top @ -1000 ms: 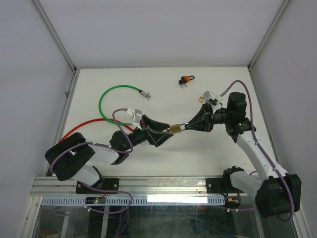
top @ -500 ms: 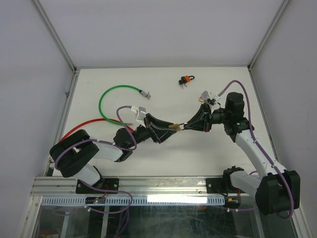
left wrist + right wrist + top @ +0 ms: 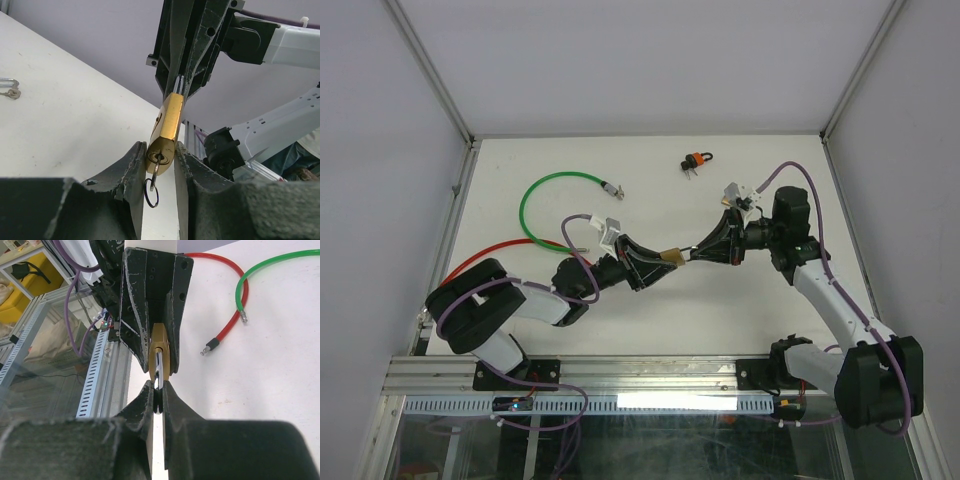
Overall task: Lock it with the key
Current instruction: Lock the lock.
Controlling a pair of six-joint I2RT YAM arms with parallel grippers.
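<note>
We hold the padlock [image 3: 169,120] between our two grippers: the left gripper [image 3: 159,150] is pressed on its body, with the key [image 3: 156,167] in the end nearest the palm, and the right gripper [image 3: 157,389] pinches its shackle [image 3: 157,371].
</note>
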